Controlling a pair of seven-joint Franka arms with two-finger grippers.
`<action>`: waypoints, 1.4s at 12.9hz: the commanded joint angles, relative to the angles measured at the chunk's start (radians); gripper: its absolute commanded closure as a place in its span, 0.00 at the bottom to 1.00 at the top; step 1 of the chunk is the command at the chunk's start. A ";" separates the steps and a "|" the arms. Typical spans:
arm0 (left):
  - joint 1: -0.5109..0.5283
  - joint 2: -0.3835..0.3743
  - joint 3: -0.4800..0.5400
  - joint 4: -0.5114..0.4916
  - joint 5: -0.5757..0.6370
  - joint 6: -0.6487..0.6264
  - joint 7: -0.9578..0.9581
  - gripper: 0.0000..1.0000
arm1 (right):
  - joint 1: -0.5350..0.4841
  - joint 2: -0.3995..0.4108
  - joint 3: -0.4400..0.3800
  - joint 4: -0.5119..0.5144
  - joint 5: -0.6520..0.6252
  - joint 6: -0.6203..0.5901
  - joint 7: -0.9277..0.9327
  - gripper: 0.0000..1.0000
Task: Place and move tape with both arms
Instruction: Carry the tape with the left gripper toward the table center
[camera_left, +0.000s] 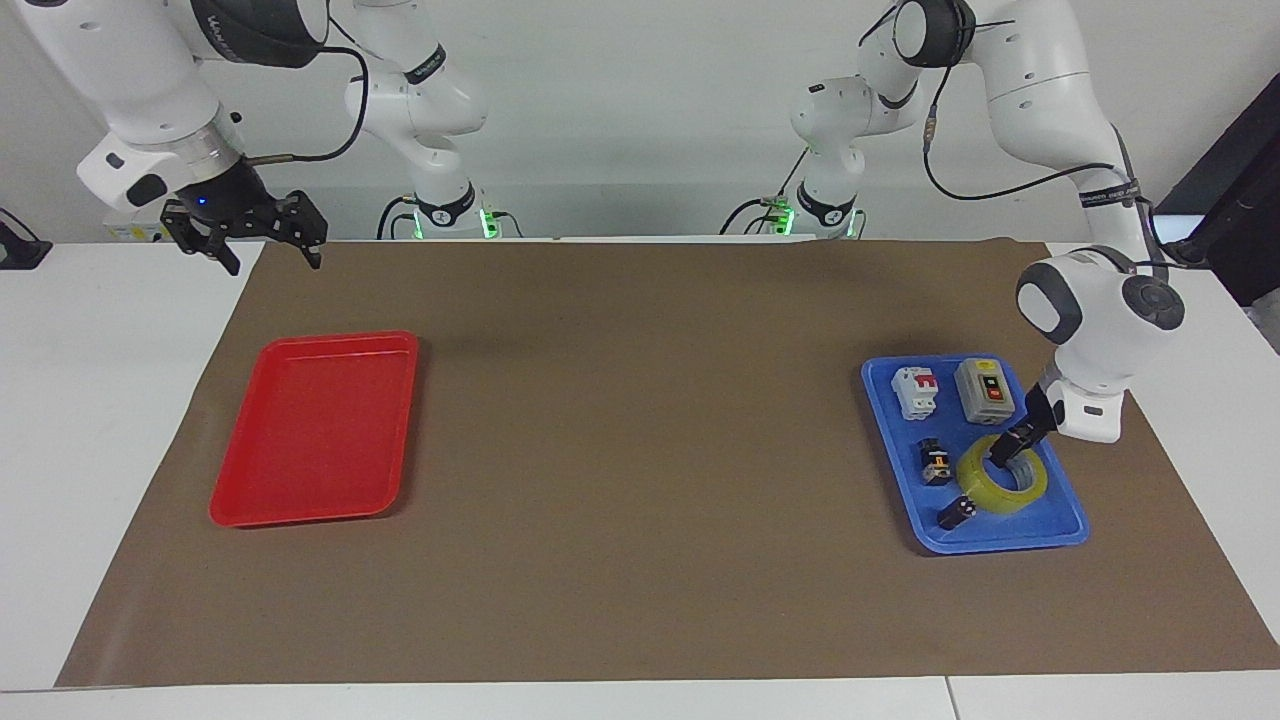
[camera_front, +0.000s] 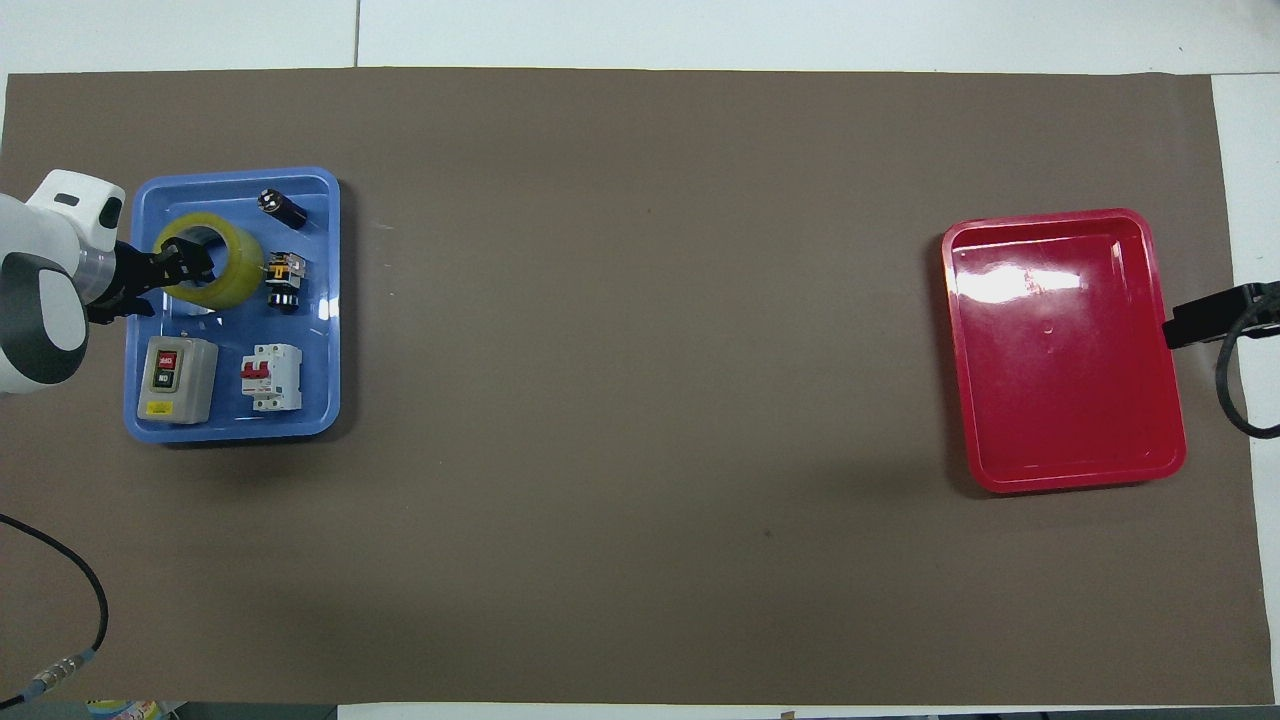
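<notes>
The tape (camera_left: 1022, 490) is a yellow roll lying flat in the blue tray (camera_left: 1040, 532) toward the left arm's end of the table. It also shows in the overhead view (camera_front: 240, 272), in the part of the blue tray (camera_front: 230, 427) farther from the robots. My left gripper (camera_left: 1001, 457) is down at the roll's rim and reaches into its core; it shows in the overhead view (camera_front: 188, 264) too. My right gripper (camera_left: 272, 262) is open and empty, waiting in the air over the mat's edge at the right arm's end.
The blue tray also holds a grey switch box (camera_left: 985, 390), a white circuit breaker (camera_left: 916, 391) and two small black parts (camera_left: 936, 463) beside the tape. An empty red tray (camera_left: 310, 430) lies toward the right arm's end. A brown mat covers the table.
</notes>
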 joint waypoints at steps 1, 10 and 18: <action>-0.007 -0.012 0.004 -0.027 -0.002 0.026 -0.018 1.00 | -0.010 0.001 0.003 0.007 0.016 -0.004 -0.019 0.00; 0.017 -0.186 -0.002 -0.013 -0.005 -0.048 0.155 1.00 | -0.010 0.001 0.003 0.006 0.016 -0.004 -0.019 0.00; -0.423 -0.208 -0.001 -0.032 -0.002 -0.169 -0.109 1.00 | -0.010 0.001 0.003 0.007 0.016 -0.004 -0.019 0.00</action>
